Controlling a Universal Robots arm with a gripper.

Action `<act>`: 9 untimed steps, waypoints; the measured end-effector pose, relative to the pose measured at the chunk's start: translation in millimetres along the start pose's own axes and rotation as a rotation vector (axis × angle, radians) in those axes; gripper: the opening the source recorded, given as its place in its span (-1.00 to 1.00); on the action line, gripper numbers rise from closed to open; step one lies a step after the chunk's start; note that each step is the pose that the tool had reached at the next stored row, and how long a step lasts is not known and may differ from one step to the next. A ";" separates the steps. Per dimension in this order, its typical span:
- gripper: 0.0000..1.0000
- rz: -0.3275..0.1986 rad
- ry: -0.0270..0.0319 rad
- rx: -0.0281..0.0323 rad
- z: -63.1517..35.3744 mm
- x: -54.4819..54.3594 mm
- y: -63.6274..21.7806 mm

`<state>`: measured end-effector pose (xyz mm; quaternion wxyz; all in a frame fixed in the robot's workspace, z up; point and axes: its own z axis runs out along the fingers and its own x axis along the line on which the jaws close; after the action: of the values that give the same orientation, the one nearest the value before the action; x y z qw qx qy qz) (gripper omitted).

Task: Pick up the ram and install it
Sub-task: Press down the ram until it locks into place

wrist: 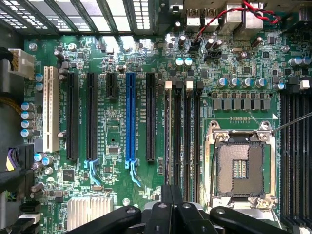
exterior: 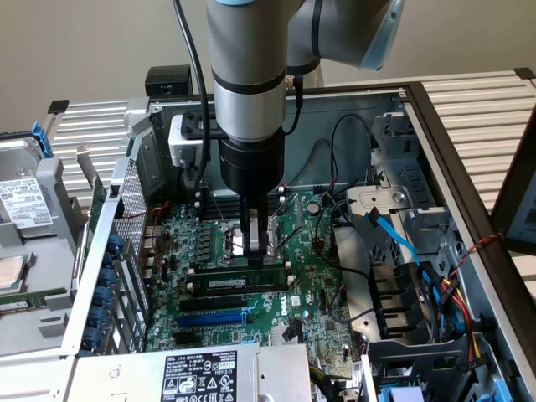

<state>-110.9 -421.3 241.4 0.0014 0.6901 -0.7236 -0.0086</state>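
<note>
Two risks stand out, and both come from how tightly everything sits around the memory bank. In the exterior view, the gripper [exterior: 258,244] hangs low over the motherboard [exterior: 311,251], just beside the CPU socket [exterior: 237,243], and you cannot tell from here whether it is open or closed. The ram [exterior: 237,285] stands on edge among the long slots, its white label facing the camera, just beyond the gripper's tip toward the power supply [exterior: 201,377]. Whether it is pressed fully home or only resting in the slot is not clear. If it is only resting, an off-centre push could tilt the stick and strain the slot's walls or its end latches. Loose black cables [exterior: 335,142] hang inside the case [exterior: 435,134] near the arm, so any sideways travel could snag one. In the wrist view, the gripper [wrist: 171,207] sits over the near end of the memory slots [wrist: 187,141], with the open socket [wrist: 241,168] right next to them. Drift toward that socket risks touching its exposed contacts. A thin wire [wrist: 292,122] also crosses that corner and could catch.
</note>
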 end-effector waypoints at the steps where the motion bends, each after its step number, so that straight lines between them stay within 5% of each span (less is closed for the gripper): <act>1: -0.78 0.000 0.0000 0.0000 0.0 0.0 0.0; 9: -0.78 0.000 0.0000 0.0000 0.0 0.0 0.0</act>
<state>-110.9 -421.3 241.4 0.0014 0.6901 -0.7236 -0.0086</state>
